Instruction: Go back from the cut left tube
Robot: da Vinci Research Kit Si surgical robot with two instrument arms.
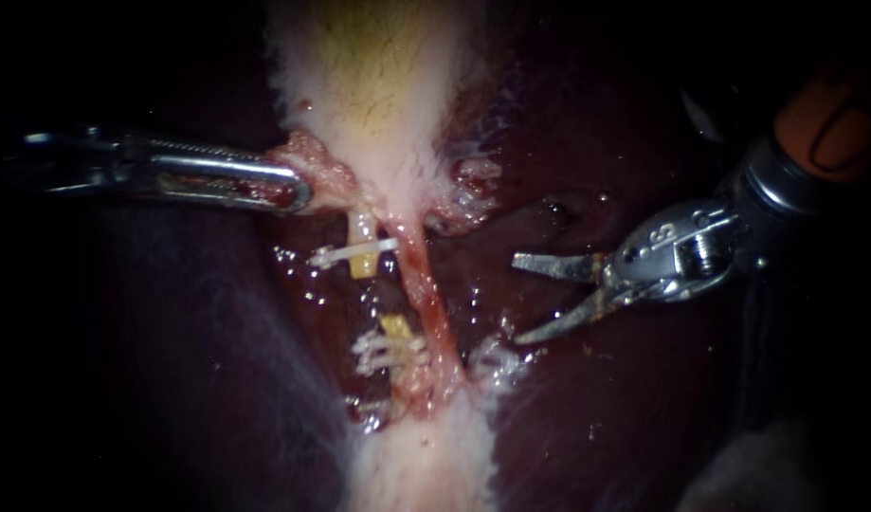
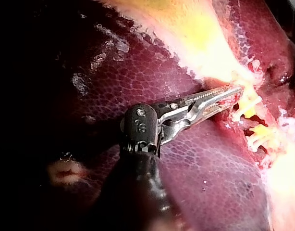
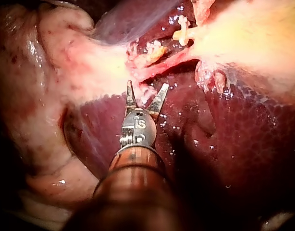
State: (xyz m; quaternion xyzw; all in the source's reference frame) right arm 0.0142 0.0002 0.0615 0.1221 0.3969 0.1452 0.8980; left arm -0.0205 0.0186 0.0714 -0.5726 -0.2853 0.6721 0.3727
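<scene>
Endoscope view: liver [image 1: 644, 398] fills the frame's right and lower left, giving dark open room. Gallbladder [image 1: 378, 76] descends from top centre. Left instrument [image 1: 298, 192] sits at centre left, its end effector clamped on the gallbladder's pink lower edge. Right instrument [image 1: 518, 297] sits centre right, end effector spread wide, tips aimed inward. Cut left tube [image 1: 362, 237] lies at centre, its 2 stubs apart, just beside the intact tube [image 1: 426, 284]. I judge the risk to be that the open tips drift inward, nicking that tube or snagging a clip [image 1: 354, 253]. The upper right holds the right instrument's shaft.

One left instrument [image 1: 300, 194], one right instrument [image 1: 518, 299], two tubes [image 1: 424, 280], and perhaps three clips [image 1: 354, 254].
</scene>
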